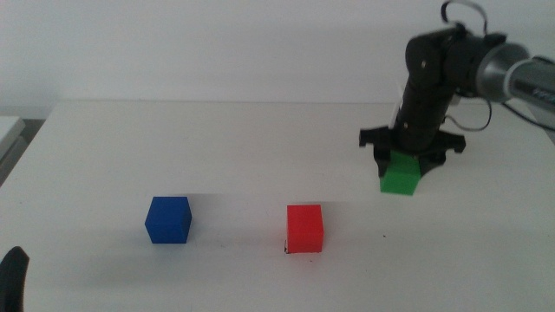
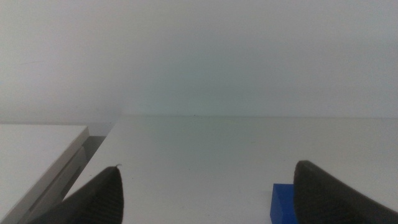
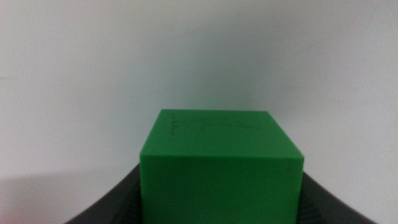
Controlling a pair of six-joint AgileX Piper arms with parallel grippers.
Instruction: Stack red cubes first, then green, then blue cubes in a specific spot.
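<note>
- My right gripper (image 1: pixel 404 170) is clamped on the green cube (image 1: pixel 401 176), right of centre in the middle view, held slightly tilted and, as far as I can judge, just clear of the table (image 1: pixel 260 139).
- In my right wrist view the green cube (image 3: pixel 221 168) fills the space between both jaws, seated squarely.
- The red cube (image 1: pixel 304 228) sits at lower centre, a black corner mark (image 1: pixel 286 250) peeking out at its lower-left edge, so I judge it is already on the marked spot.
- To do this well, I should carry the green cube well above the red one, level it, line up its edges, lower straight down, and release only once it rests flat.
- The blue cube (image 1: pixel 167 219) waits at lower left, well apart from the red.
- My left gripper (image 1: pixel 12 277) idles at the bottom-left corner, jaws apart, with the blue cube on the table well beyond them.
- The table is plain matte white with a pale wall behind it, and a tiny dark speck (image 1: pixel 384 234) lies right of the red cube.
</note>
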